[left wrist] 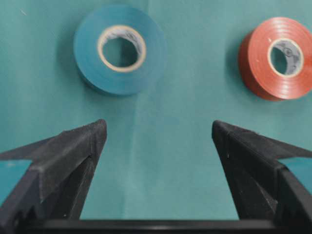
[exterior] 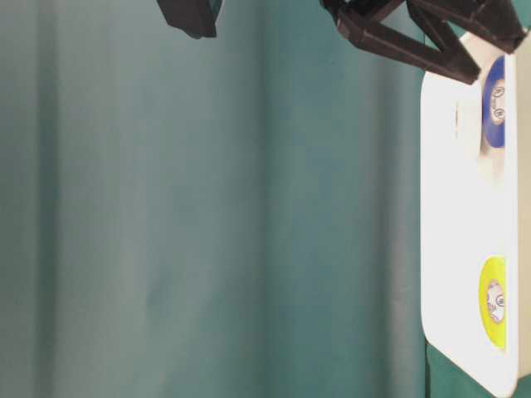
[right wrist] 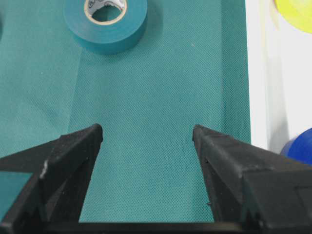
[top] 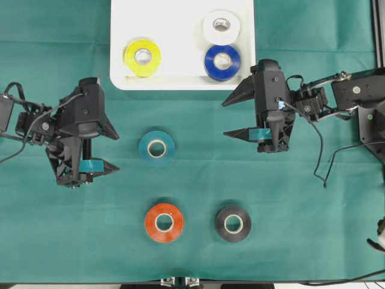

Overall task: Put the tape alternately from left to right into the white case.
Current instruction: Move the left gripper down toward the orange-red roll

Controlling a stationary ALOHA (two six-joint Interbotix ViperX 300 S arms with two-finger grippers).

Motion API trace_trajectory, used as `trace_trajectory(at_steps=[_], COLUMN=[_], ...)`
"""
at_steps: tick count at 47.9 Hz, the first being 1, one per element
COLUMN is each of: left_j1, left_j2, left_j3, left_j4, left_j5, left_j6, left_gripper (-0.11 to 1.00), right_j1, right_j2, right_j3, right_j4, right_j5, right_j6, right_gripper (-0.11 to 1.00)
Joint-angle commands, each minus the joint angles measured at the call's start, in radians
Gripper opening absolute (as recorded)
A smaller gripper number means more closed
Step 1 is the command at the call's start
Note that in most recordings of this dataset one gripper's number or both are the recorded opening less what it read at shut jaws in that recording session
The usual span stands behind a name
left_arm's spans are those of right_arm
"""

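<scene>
We see the left gripper hanging wide apart over the green cloth, nothing between its jaws. Straight ahead of its fingertips lies the teal-green roll, flat on the cloth; through the left wrist camera that same roll sits beyond the left-hand finger and the red-orange roll beyond the right-hand one, both clear of the jaws. From overhead, the red-orange roll lies off to the side of that gripper, with the black roll just beyond it.

Over on the other side, we have the right gripper spread open too, empty, parked just off the near rim of the white case. Its wrist camera shows bare cloth between the fingers, the teal-green roll well ahead of the tips, and the case's edge running along beside the right-hand finger.

Inside the case we count three rolls: the blue roll right beside the right gripper's upper finger, the white roll touching it on the far side, and the yellow roll well apart at the case's other end. The table-level camera catches the blue roll and the yellow roll lying flat in the tray.
</scene>
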Motion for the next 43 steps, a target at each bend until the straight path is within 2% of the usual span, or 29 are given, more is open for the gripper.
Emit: trace_trajectory(at_steps=[1,6,18,30,43], left_j1=[-0.021,-0.046,-0.107,-0.141,-0.161], left_j2=[0.025,0.071,0.183,0.291,0.337], left_j3=[-0.032,-0.06,-0.164,-0.264,-0.313], left_j4=[0.0,-0.002,-0.002,0.0,0.0], left_j5=[-0.008,-0.008,-0.006,-0.002,0.0], left_j6=[-0.029,-0.064,-0.098,-0.225,-0.328], left_gripper=[0.69,0.69,0.69,0.69,0.69], right_j1=[0.003,0.002,0.002,0.002,0.002], right_j2=[-0.005,0.0,0.002,0.002,0.002], right_j3=[-0.006,-0.002,0.005,0.012,0.018], right_j4=[0.002,0.003,0.003,0.002,0.002], right_j5=[-0.003,-0.003,-0.003,-0.006,-0.008], right_j6=[0.0,0.0,-0.002,-0.002,-0.002], right_gripper=[0.8,0.8,0.8,0.8,0.79])
